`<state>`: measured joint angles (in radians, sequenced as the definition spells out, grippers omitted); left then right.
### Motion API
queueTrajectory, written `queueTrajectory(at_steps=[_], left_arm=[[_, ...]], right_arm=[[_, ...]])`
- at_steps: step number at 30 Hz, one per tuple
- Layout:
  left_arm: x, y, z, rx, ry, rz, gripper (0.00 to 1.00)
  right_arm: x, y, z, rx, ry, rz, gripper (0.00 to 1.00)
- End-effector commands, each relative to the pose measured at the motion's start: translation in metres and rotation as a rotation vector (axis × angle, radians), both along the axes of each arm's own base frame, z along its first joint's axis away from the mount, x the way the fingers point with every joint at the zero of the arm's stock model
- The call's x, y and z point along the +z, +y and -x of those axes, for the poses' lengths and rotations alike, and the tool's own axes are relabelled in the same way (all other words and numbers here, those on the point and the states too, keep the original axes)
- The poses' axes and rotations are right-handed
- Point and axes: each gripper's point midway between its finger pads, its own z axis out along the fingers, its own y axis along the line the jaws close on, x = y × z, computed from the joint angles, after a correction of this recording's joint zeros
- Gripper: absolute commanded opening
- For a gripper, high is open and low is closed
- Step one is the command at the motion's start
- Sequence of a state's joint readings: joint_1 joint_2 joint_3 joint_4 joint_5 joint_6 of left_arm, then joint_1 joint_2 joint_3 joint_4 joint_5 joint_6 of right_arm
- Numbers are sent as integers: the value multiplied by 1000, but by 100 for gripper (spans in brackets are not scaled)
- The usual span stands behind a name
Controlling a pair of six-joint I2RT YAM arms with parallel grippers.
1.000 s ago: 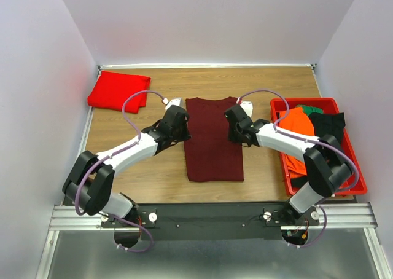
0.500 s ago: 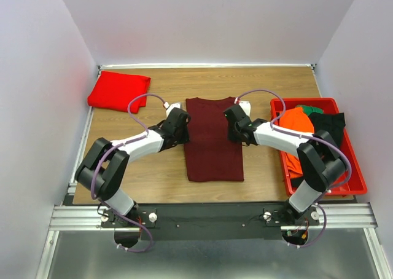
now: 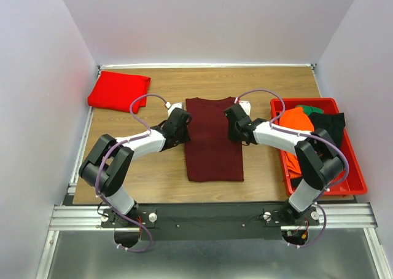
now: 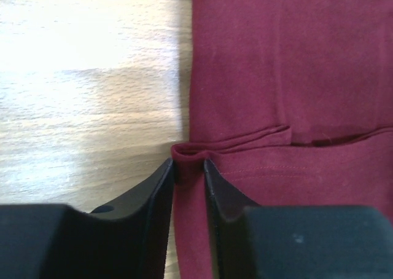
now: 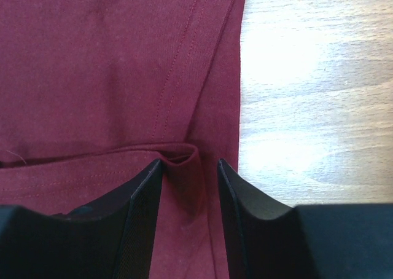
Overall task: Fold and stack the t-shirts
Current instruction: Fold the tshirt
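The dark maroon t-shirt (image 3: pixel 214 141) lies folded into a broad rectangle on the wooden table. My left gripper (image 3: pixel 184 126) is at its left edge and is closing on a fold of that edge (image 4: pixel 189 168). My right gripper (image 3: pixel 235 126) is at the right edge; its jaws stand apart around a raised fold of the maroon cloth (image 5: pixel 190 168), which touches only the left finger (image 5: pixel 144 211). The bright red t-shirt (image 3: pixel 118 90) lies folded at the far left corner. The neck label is hidden.
A red bin (image 3: pixel 356 162) stands at the right with orange (image 3: pixel 298 120), black (image 3: pixel 328 124) and green (image 3: pixel 310 109) cloth in it. White walls close in the table on the left, back and right.
The left arm's elbow and lower links have swung right, closer to the shirt, while its gripper stayed at the left edge. The right arm has barely shifted. The shirt lies as before.
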<state>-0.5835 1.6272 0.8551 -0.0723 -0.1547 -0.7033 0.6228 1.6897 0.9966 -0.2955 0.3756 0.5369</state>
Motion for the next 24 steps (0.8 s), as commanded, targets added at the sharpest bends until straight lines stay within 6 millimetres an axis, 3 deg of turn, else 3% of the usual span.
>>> queueTrajectory(at_steps=[1,4,8,11,18,19,24], left_arm=[[12,-8,-11,-15,-43,37,25],[17,-12,-12,-34,-52,45,17],[22,-19,-12,-79,-60,67,7],[26,-26,-11,-111,-65,91,0],[59,-36,-10,-168,-131,137,0],[68,-45,-9,-204,-149,169,0],[76,-52,-16,-215,-172,180,0]], right_arm=[[3,6,-10,5,-19,-20,46],[4,9,-11,10,-20,-34,35],[7,12,-11,12,-21,-52,10],[19,10,-10,-4,-47,-75,0],[62,-4,4,-48,-116,-122,0],[69,-8,7,-58,-125,-124,0],[66,-18,9,-94,-124,-83,1]])
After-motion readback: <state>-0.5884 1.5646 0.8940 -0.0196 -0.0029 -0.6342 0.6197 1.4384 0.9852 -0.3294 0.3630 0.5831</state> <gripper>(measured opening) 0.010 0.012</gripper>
